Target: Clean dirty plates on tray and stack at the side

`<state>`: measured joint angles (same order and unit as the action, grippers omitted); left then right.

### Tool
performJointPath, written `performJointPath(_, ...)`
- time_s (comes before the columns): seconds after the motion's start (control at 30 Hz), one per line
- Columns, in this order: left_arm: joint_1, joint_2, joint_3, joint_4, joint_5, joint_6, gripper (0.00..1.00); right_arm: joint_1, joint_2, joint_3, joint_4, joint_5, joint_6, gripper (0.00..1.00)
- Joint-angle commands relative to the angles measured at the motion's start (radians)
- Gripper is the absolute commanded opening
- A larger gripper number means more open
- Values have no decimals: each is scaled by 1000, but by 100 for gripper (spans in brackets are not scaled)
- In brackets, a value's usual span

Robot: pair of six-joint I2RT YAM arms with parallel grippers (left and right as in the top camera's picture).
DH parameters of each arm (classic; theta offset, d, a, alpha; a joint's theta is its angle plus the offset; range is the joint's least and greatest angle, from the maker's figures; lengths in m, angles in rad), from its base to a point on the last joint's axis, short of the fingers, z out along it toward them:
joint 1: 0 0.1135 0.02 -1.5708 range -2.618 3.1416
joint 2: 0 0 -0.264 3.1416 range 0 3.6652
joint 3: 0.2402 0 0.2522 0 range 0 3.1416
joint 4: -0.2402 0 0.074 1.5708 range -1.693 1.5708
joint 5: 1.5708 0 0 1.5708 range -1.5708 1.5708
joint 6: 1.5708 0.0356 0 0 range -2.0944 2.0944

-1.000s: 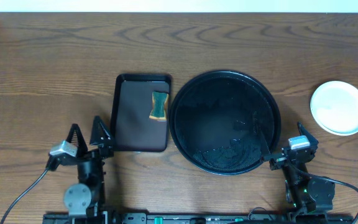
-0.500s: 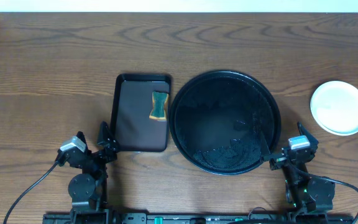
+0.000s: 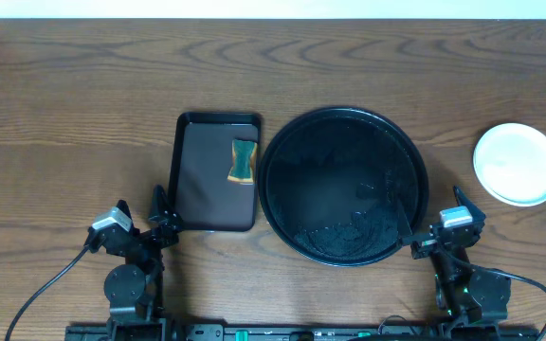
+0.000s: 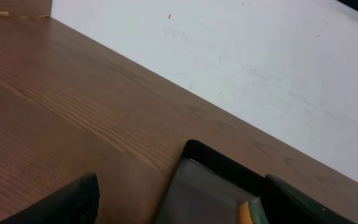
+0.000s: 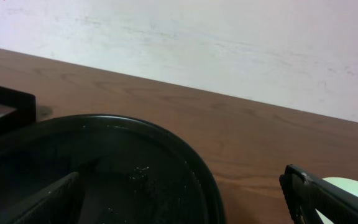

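Observation:
The round black tray [image 3: 344, 185] sits mid-table with no plates on it, only wet specks; it also shows in the right wrist view [image 5: 166, 162]. The plates [image 3: 518, 163] lie as one pale round pile on the table to the far right; its edge shows in the right wrist view [image 5: 353, 185]. I cannot tell how many are in the pile. My left gripper [image 3: 140, 201] is open and empty at the near left, by the rectangular tray's corner [image 4: 185, 208]. My right gripper [image 3: 427, 199] is open and empty at the round tray's near right rim [image 5: 179, 202].
A smaller rectangular dark tray [image 3: 214, 170] lies left of the round tray, with a yellow-green sponge [image 3: 243, 159] on its right side; both show in the left wrist view [image 4: 210, 186], the sponge [image 4: 248, 213] at the bottom. A white wall backs the table.
My left gripper has drawn back and lowered toward its base a second ago, then stayed still. The right arm, tray and plates have not moved.

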<state>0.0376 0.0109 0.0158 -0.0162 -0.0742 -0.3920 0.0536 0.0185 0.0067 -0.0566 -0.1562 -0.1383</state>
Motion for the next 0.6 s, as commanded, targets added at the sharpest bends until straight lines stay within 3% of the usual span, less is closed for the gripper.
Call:
performJointPath(0.0, 3, -7, -12, -47, -34, 14, 83, -9, -3, -1, -4, 2, 14, 99)
performJointPath(0.57, 2, -7, -12, -47, -34, 14, 84, -9, -3, -1, -4, 2, 14, 99)
